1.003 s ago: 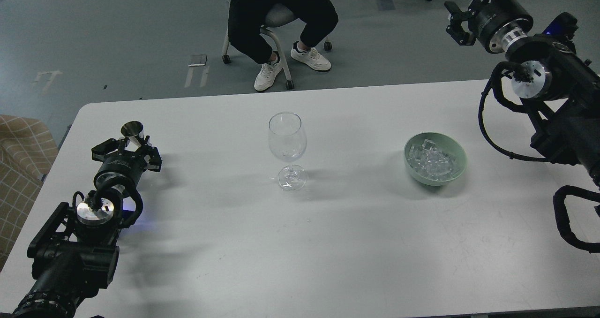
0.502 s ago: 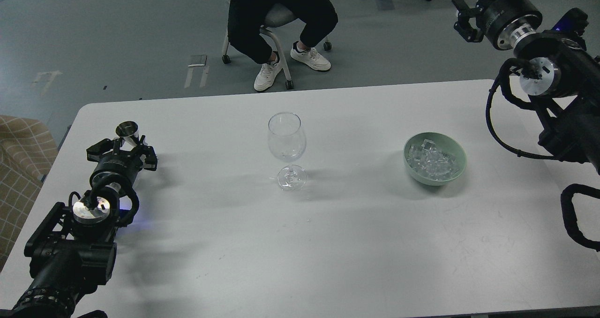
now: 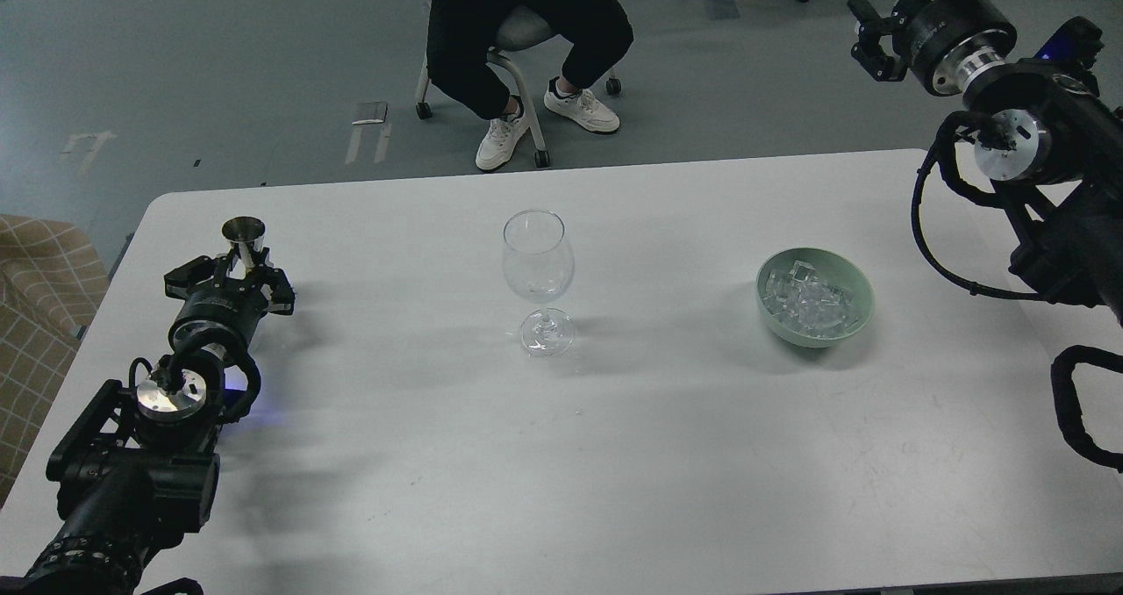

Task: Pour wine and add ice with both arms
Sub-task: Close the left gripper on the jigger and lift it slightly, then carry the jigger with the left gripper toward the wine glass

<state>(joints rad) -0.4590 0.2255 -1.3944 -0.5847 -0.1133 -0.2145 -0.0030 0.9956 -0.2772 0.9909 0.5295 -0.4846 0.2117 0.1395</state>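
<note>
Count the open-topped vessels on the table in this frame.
3: a small metal cup far left at the left gripper, a wine glass mid-table, and a green bowl of ice right.

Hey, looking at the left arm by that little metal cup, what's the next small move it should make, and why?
Probably lift the metal cup slightly and carry it right toward the wine glass. The left tool sits at the cup's base, apparently gripping it, though that's unclear. The glass stands upright, looks empty, and nothing lies between them on the table.

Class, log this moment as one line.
left gripper at metal cup | wine glass upright | ice in bowl
</note>
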